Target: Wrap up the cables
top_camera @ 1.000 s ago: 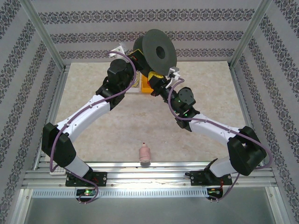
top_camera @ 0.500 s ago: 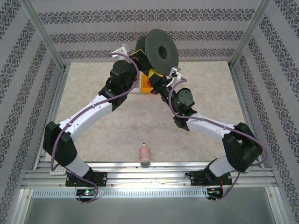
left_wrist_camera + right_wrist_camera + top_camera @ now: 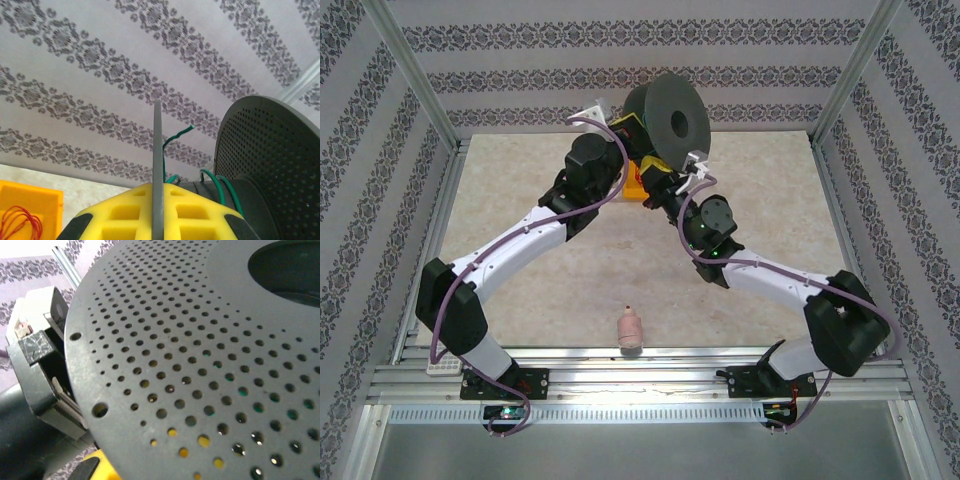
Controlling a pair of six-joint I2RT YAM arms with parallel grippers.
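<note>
A black spool (image 3: 672, 118) hangs in the air at the back of the table, between both arms. My left gripper (image 3: 632, 128) is shut on one of its thin flanges (image 3: 158, 140), seen edge on between the yellow fingers (image 3: 120, 215). A green cable (image 3: 222, 186) loops round the hub, its loose end (image 3: 181, 133) sticking up. The other, perforated flange (image 3: 272, 160) stands to the right. My right gripper (image 3: 658, 168) sits just under the spool. That flange (image 3: 200, 340) covers its jaws, and yellow finger (image 3: 102, 466) shows below it and through the holes. A red cable (image 3: 17, 222) lies in an orange bin.
The orange bin (image 3: 634, 187) stands on the table under the spool, between the two wrists. A small pink bottle (image 3: 631, 328) stands near the front edge. Patterned walls and metal posts close the table in. The left wrist's camera housing (image 3: 37, 365) is close beside the spool.
My left gripper and the spool have shifted to the right and slightly nearer, and the spool has turned a little. The left arm has stretched further over.
</note>
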